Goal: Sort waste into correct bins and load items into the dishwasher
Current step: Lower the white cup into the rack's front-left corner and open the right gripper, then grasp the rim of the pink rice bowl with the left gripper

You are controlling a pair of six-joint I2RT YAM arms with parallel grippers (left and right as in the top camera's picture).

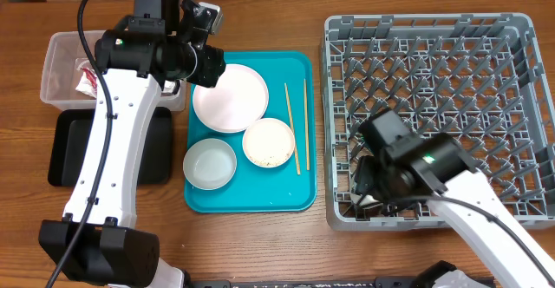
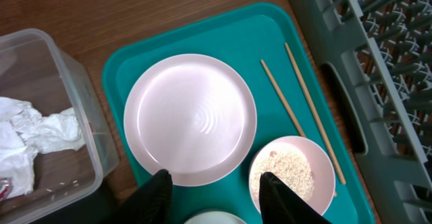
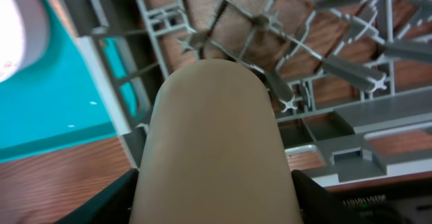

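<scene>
Wooden table (image 1: 260, 10): right hand (image 1: 368, 188) grips cup (image 3: 216, 143) at rack's (image 1: 434, 28) corner.

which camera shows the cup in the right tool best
Right wrist: the cup fills the frame, gripped by the right tool at a corner of the dish rack. Overhead, the right arm hides it. The left wrist view doesn't include it.

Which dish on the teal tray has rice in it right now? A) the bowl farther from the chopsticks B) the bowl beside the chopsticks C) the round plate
B: rice grains lie in the bowl next to the chopsticks; the plate looks bare.
</scene>
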